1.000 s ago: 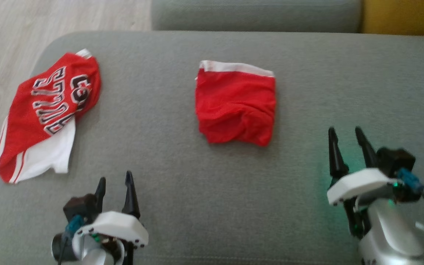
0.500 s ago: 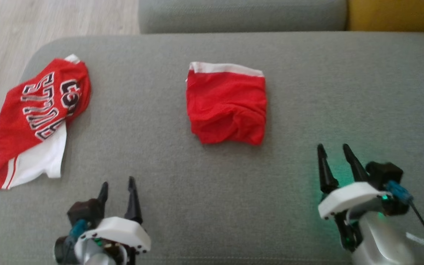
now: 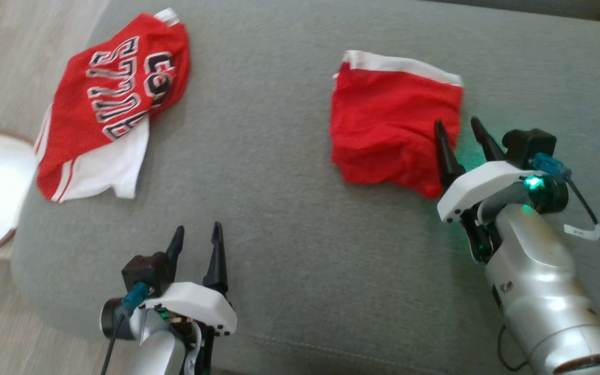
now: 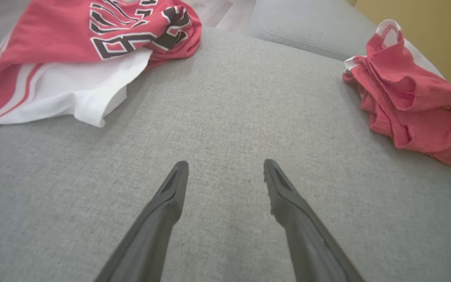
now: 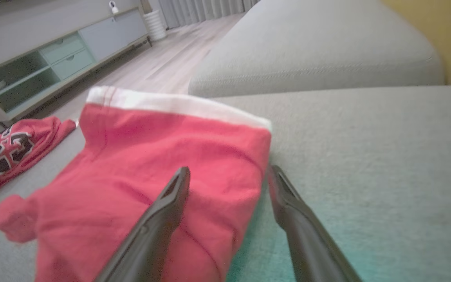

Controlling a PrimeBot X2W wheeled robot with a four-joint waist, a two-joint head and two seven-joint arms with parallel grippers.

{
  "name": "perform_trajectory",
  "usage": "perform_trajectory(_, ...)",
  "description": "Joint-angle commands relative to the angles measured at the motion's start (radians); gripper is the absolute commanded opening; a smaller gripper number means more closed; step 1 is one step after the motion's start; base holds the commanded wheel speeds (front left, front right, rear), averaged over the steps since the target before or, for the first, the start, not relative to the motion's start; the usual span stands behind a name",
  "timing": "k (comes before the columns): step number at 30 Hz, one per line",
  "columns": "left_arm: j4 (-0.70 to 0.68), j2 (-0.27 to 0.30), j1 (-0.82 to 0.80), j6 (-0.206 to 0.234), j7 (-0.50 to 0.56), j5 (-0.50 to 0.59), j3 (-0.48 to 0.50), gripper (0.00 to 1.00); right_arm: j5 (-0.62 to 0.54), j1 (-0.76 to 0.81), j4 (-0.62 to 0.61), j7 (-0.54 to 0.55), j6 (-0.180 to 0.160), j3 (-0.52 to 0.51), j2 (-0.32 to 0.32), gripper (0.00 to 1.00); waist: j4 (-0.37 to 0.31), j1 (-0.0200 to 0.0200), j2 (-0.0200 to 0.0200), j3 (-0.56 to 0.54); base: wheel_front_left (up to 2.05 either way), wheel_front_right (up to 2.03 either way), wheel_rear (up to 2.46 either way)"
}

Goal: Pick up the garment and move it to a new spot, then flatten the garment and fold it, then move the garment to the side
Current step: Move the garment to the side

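Red shorts (image 3: 394,125), folded, on grey sofa cushion (image 3: 279,234). Right gripper (image 3: 456,121): jaws apart, over shorts' edge. Left gripper (image 3: 198,227): jaws apart, empty.

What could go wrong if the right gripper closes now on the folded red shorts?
The right gripper is open, astride the right edge of the shorts: one finger over the cloth, one over the sofa cushion. Closing there may catch only the top layer, so the fold could open on lifting. It may also pinch the cushion cover. The jersey lies by the cushion's left edge; shorts moved that way could land on it.
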Motion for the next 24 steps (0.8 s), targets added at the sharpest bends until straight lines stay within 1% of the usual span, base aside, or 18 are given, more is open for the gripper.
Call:
perform_trajectory(1,-0.026,0.011,-0.033,0.002,-0.006,-0.011,0.027,1.0,-0.005,-0.032,0.027,0.0,0.007,0.008,0.007,1.0,0.038,0.0,0.0,0.027,0.0,0.0,0.0)
perform_trajectory(5,-0.033,0.011,-0.03,0.003,-0.006,-0.016,0.025,1.0,-0.03,-0.058,0.156,0.006,0.007,-0.033,0.007,0.99,0.048,0.0,0.0,0.029,0.0,0.0,0.0)
perform_trajectory(6,-0.036,0.011,-0.03,0.002,-0.006,-0.018,0.022,1.0,-0.024,-0.06,0.172,0.004,0.007,-0.033,0.007,0.88,0.049,0.0,0.0,0.029,0.0,0.0,0.0)
perform_trajectory(7,-0.037,0.011,-0.032,0.002,-0.006,-0.019,0.02,1.0,-0.012,-0.061,0.18,0.002,0.007,-0.03,0.007,0.34,0.048,0.0,0.0,0.027,0.0,0.0,0.0)
perform_trajectory(8,-0.039,0.011,-0.032,0.002,-0.006,-0.019,0.019,1.0,-0.003,-0.06,0.183,-0.001,0.007,-0.021,0.007,0.0,0.045,0.0,0.0,0.024,0.0,0.0,0.0)
perform_trajectory(11,-0.04,0.011,-0.031,0.0,-0.006,-0.02,0.016,1.0,0.022,-0.06,0.17,-0.008,0.007,0.001,0.007,0.0,0.035,0.0,0.0,0.015,0.0,0.0,0.0)
perform_trajectory(15,-0.039,0.011,-0.026,-0.002,-0.006,-0.018,0.02,1.0,0.046,-0.058,0.128,-0.015,0.007,0.031,0.007,0.0,-0.005,0.0,0.0,-0.013,0.0,0.0,0.0)
perform_trajectory(20,-0.036,0.011,-0.019,-0.012,-0.006,-0.002,0.027,1.0,0.038,-0.019,0.049,-0.016,0.007,0.039,0.007,0.0,-0.104,0.0,0.0,-0.06,0.0,0.0,0.0)
perform_trajectory(24,-0.039,0.011,-0.027,-0.015,-0.006,0.004,0.037,1.0,0.015,0.025,0.02,-0.016,0.007,0.048,0.007,0.0,-0.222,0.0,0.0,-0.081,0.0,0.0,0.0)
